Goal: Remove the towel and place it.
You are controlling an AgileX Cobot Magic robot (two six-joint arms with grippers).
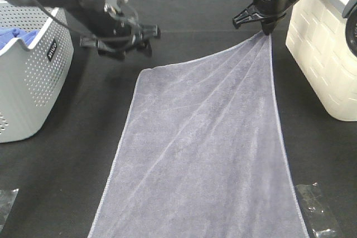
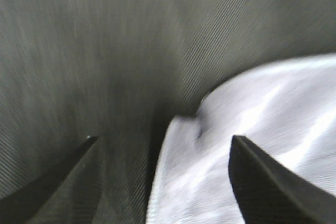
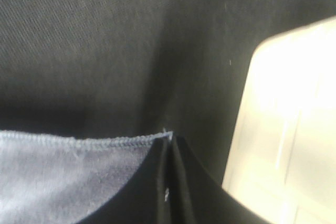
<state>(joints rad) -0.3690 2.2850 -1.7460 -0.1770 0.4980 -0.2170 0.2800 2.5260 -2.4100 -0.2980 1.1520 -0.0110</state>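
The near end of the towel (image 1: 206, 149) is cut off by the frame; the rest lies spread on the table (image 1: 61, 182). The right gripper (image 1: 267, 29) pinches its far right corner, jaws tight together. The left gripper (image 1: 146, 41) gapes wide and empty over the far left corner.

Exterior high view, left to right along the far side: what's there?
Grey perforated basket → left tool, open → right tool, shut on a corner of the towel → cream basket.
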